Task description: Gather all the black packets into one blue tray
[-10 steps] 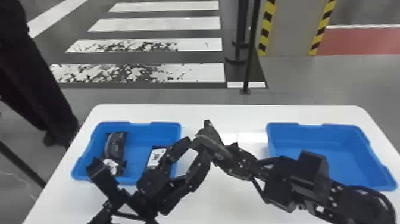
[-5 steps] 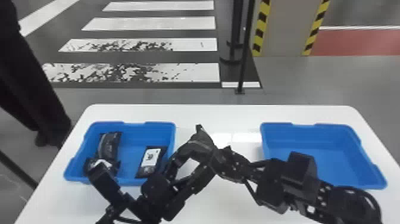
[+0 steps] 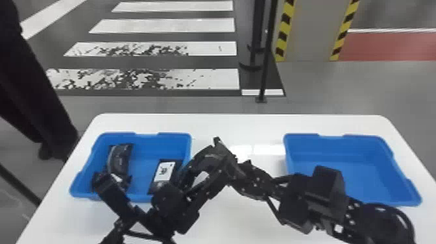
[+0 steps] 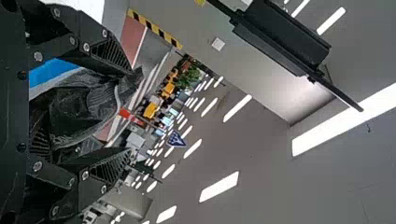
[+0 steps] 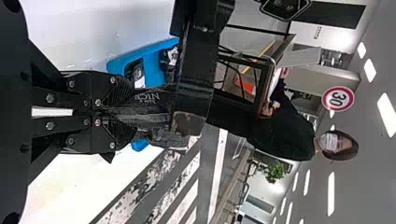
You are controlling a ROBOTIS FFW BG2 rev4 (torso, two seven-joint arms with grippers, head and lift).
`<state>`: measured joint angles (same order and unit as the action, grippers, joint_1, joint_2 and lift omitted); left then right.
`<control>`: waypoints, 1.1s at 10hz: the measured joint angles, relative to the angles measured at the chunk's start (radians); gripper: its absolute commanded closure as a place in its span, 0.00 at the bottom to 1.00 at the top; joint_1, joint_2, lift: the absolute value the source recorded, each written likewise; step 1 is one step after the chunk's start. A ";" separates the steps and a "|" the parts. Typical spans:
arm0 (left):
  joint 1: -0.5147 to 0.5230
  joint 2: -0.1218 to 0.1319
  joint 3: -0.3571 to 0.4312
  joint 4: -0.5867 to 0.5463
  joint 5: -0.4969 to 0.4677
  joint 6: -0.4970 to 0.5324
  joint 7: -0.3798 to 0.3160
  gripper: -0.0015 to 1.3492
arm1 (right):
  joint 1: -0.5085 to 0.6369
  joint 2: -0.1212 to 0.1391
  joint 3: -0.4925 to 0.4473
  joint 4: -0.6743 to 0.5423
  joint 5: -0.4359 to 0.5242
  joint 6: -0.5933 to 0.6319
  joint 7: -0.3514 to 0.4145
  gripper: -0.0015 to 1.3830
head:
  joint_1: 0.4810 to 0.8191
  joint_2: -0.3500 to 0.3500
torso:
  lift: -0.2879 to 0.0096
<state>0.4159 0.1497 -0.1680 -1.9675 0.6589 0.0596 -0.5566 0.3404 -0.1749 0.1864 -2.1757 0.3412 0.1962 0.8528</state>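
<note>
Left of the left gripper (image 3: 220, 162), black packets (image 3: 120, 159) lie in one blue tray (image 3: 147, 141). That gripper's fingers stand apart, another black packet (image 5: 147, 112) between them. Just right of it, the right gripper (image 3: 241, 170) is clamped on a black packet; farther right sits the second blue tray (image 3: 340, 146).

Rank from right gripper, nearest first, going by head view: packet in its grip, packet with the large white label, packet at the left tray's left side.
1. Gripped packet: between the right gripper's fingers.
2. White-labelled packet: right side of left tray.
3. Left-side packet: same tray, farthest.
</note>
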 measured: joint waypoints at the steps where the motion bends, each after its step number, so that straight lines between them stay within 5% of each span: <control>1: -0.018 -0.002 -0.005 0.022 0.003 0.035 0.000 0.61 | -0.001 0.000 0.002 0.000 0.000 0.000 0.000 0.93 | 0.63 0.55 | 0.60; 2: -0.034 -0.002 -0.010 0.037 -0.007 0.068 -0.001 0.66 | -0.001 -0.001 0.003 0.000 -0.001 0.001 0.000 0.93 | 0.63 0.54 | 0.60; 3: -0.047 -0.002 -0.009 0.048 -0.035 0.077 -0.003 0.94 | -0.002 -0.001 0.004 0.000 -0.003 0.002 0.001 0.93 | 0.63 0.54 | 0.60; 6: -0.056 -0.005 0.000 0.055 -0.084 0.004 0.004 0.90 | -0.004 -0.001 0.006 -0.002 -0.005 0.002 0.002 0.92 | 0.63 0.56 | 0.60; 7: -0.055 -0.005 -0.001 0.055 -0.086 -0.014 0.004 0.90 | -0.005 -0.001 0.006 -0.001 -0.007 0.002 0.002 0.81 | 0.63 0.57 | 0.60; 9: -0.051 -0.004 0.005 0.055 -0.096 -0.034 0.009 0.90 | -0.003 -0.002 0.002 0.013 -0.033 0.002 0.002 0.12 | 0.63 0.58 | 0.60; 10: -0.046 -0.005 0.012 0.055 -0.101 -0.040 0.007 0.90 | -0.001 -0.001 -0.008 0.017 -0.043 0.000 0.001 0.04 | 0.63 0.58 | 0.60; 11: -0.040 -0.005 0.024 0.055 -0.105 -0.046 0.006 0.90 | 0.004 0.002 -0.030 0.021 -0.056 -0.008 0.000 0.09 | 0.63 0.58 | 0.60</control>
<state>0.3763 0.1444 -0.1444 -1.9130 0.5538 0.0133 -0.5504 0.3444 -0.1732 0.1561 -2.1546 0.2854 0.1887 0.8529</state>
